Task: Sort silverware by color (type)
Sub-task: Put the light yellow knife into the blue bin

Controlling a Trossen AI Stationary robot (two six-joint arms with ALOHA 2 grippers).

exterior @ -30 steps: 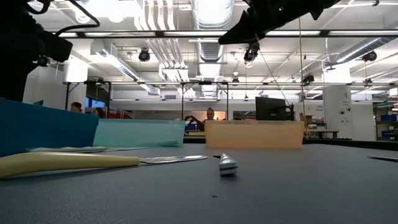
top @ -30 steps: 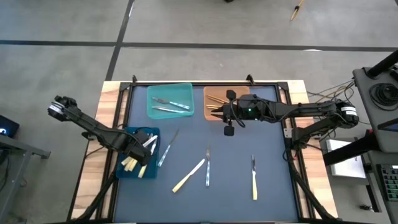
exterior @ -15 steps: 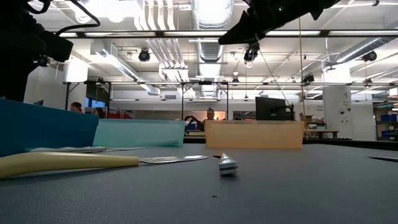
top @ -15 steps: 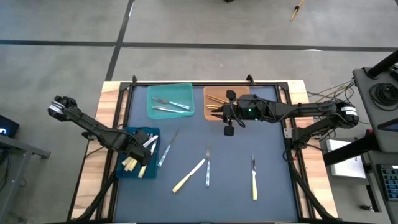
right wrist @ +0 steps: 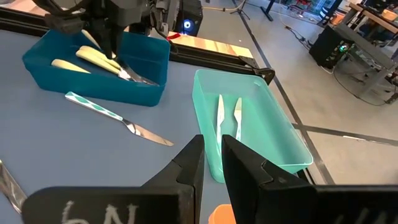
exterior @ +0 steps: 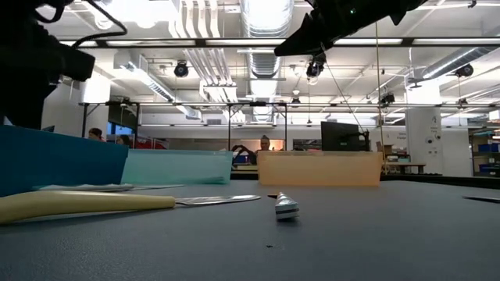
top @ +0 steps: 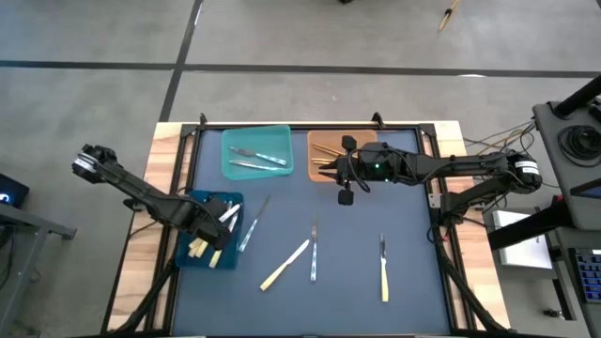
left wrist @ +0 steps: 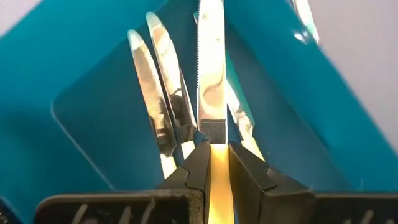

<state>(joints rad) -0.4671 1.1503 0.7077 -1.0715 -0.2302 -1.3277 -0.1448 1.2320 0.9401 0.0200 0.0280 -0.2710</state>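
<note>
My left gripper (top: 218,223) hangs over the dark blue bin (top: 191,211), shut on a yellow-handled knife (left wrist: 210,74). Other yellow-handled pieces (top: 197,247) lie flat in that bin, their blades (left wrist: 149,99) showing in the left wrist view. My right gripper (top: 326,169) stays high over the orange bin (top: 324,143). Its fingers (right wrist: 193,168) are open by only a narrow slit, with nothing seen between them. The teal bin (top: 255,152) holds two silvery pieces (right wrist: 227,115). On the mat lie a teal-handled knife (top: 250,225), a yellow-handled knife (top: 285,265), a silvery piece (top: 314,249) and a yellow-handled fork (top: 383,269). My left gripper pinches the knife between its two fingers on the yellow handle (left wrist: 217,163), right where it meets the blade. The fingers come from above, pointing steeply down, and cross the knife. The blade sticks out sideways from the fingertips, roughly level; whether its tip touches the floor of the blue bin I cannot tell.
The three bins stand along the mat's far and left parts, the teal and orange ones side by side. Wooden table edges (top: 167,141) frame the dark mat (top: 357,235). In the low view the yellow-handled knife (exterior: 86,203) lies close in front.
</note>
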